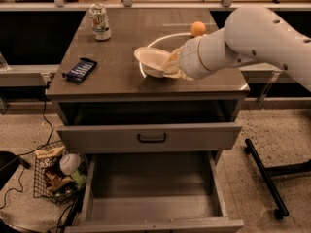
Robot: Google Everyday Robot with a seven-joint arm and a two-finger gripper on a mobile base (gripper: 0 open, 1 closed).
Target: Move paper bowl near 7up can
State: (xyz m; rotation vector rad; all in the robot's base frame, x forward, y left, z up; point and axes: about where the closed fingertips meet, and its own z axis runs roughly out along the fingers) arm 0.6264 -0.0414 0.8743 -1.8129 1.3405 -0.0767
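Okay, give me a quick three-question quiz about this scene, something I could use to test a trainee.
1. True or false: the 7up can lies on its side.
2. Which thing lies nearest the front-left corner of the table, as pictured? A: 7up can. B: blue snack packet. C: paper bowl.
3. Fill in: the gripper, over the table's right half as pictured, is shut on the rim of the ___.

Key: 1 false, the can stands upright. 2 B. 3 paper bowl, which is tilted.
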